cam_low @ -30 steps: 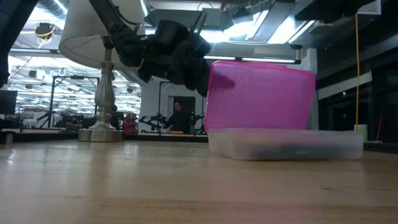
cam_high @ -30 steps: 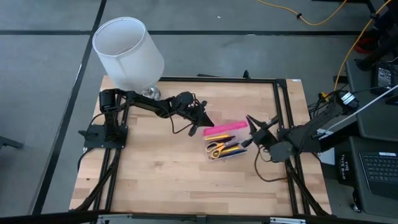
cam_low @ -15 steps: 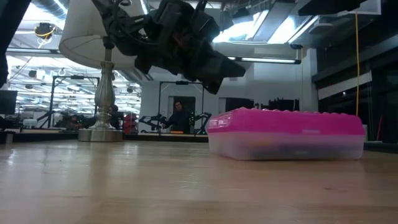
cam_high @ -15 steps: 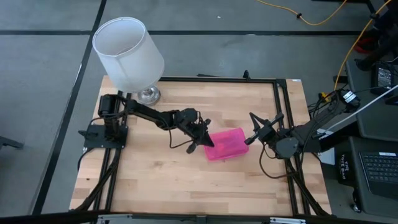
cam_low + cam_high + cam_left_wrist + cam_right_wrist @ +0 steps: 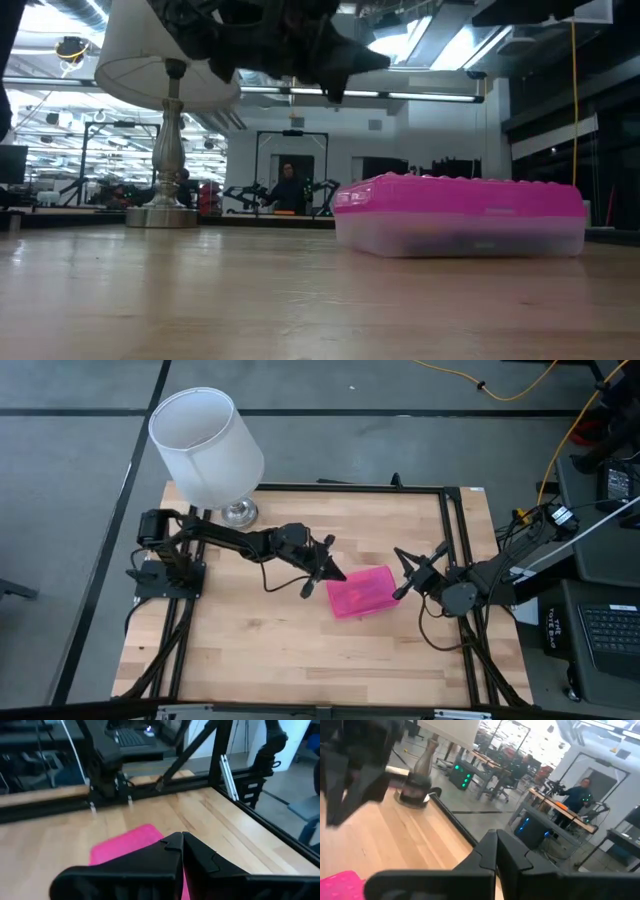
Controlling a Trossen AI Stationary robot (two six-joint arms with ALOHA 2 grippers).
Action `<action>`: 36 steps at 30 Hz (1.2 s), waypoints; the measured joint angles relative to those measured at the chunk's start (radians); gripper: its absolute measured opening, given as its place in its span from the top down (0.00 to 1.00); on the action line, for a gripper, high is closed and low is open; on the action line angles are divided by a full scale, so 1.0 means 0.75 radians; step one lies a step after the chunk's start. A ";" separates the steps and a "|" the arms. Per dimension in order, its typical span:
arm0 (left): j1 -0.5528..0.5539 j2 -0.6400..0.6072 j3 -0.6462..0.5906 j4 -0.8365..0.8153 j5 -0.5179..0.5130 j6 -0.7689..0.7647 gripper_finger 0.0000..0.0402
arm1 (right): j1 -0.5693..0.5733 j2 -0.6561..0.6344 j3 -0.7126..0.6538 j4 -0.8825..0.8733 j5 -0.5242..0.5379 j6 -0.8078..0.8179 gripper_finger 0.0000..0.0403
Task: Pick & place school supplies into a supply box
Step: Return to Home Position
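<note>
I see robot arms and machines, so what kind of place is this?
Probably a robotics lab or workshop. A left arm and right arm are mounted at a wooden table, and rows of benches with equipment fill the room behind.

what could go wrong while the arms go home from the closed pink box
1. The left gripper hangs well above the pink box, at its edge; if it swings low, it might knock the box aside.
2. The left arm lies near the lamp and might bump it when folding back.
</note>
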 joint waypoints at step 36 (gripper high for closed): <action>0.003 -0.891 -0.910 0.346 -0.572 -0.040 0.99 | -0.370 -0.006 -0.444 0.372 -1.220 0.307 0.98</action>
